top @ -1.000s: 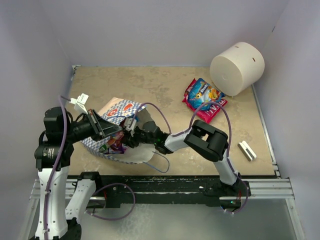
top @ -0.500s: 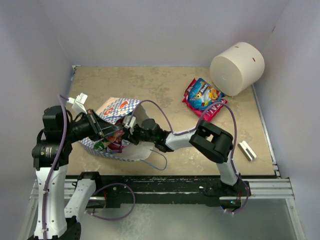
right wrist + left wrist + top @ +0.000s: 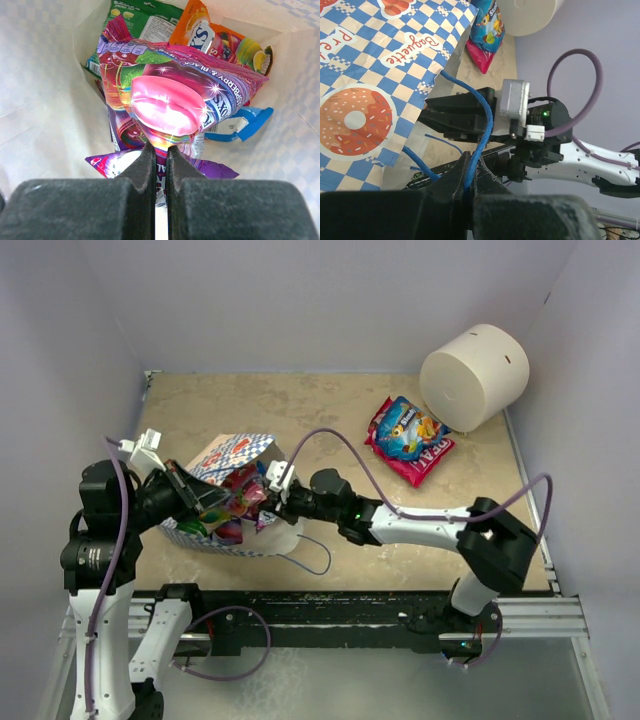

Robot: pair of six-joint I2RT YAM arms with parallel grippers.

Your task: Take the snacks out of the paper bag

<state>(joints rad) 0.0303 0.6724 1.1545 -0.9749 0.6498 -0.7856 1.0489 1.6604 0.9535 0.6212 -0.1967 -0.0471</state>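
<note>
Several glossy foil packets crowd the cream-lined, checkered paper bag (image 3: 228, 452), which lies on its side at the left of the worktop (image 3: 320, 420), its mouth toward the right arm. The right tool (image 3: 160, 150) sits at that mouth, pinched narrow on the near edge of a crinkled pink packet (image 3: 175, 102), whose long axis runs from the tool into the bag. A green packet (image 3: 145, 22) and an orange packet (image 3: 215, 40) lie behind it. The left tool (image 3: 469, 167) clamps the thin blue cord handle (image 3: 484, 117).
</note>
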